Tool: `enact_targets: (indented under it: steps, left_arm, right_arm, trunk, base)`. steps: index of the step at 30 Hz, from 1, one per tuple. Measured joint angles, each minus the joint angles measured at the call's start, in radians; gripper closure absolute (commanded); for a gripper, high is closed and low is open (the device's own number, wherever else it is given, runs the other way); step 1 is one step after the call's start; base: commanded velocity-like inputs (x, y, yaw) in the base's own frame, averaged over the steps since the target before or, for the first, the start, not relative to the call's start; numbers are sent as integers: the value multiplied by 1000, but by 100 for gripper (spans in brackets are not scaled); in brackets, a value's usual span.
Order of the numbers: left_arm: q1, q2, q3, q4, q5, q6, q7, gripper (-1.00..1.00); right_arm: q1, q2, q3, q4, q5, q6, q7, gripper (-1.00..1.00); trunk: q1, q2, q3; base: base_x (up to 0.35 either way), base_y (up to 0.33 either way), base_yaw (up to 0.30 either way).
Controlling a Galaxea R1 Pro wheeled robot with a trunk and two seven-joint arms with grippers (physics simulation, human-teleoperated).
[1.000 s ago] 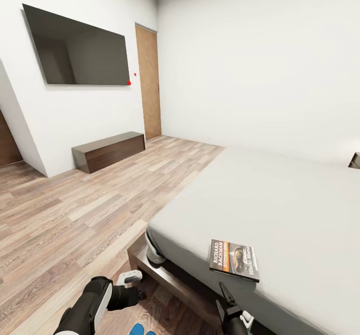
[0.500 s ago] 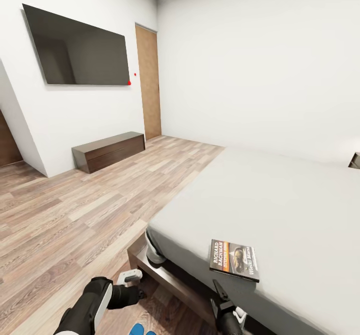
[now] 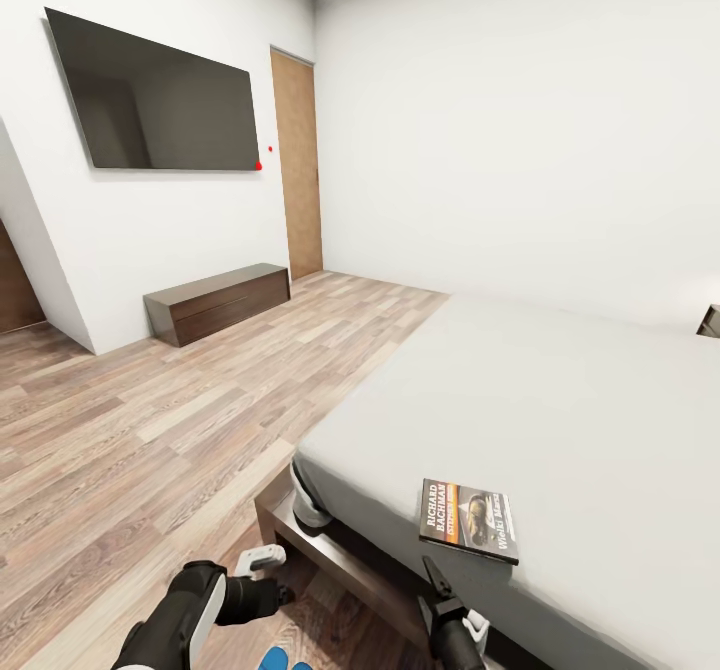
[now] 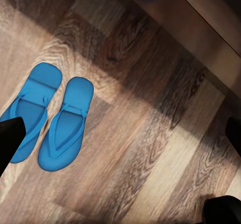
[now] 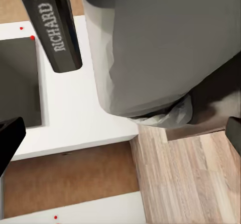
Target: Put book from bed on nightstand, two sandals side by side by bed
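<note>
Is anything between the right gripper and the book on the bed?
Nothing visible. The right gripper sits just below the mattress edge of the bed, and the book lies at that edge directly above it, with bare mattress around it.

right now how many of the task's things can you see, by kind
book: 1
bed: 1
sandals: 2, side by side on the wood floor
total: 4
</note>
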Motion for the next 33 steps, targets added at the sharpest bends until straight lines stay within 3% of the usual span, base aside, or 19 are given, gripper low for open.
enact_targets:
  steps: [9, 33]
  left_arm:
    - [0, 0, 0, 0, 0, 0, 0, -100]
    - [0, 2, 0, 2, 0, -14, 0, -100]
  right_arm:
    - [-36, -2, 0, -51, -10, -3, -5, -100]
    - [-42, -2, -1, -109, -11, -3, -5, -100]
  trunk:
    - [0, 0, 0]
    - [0, 0, 0]
  base:
    - [0, 0, 0]
    - [0, 0, 0]
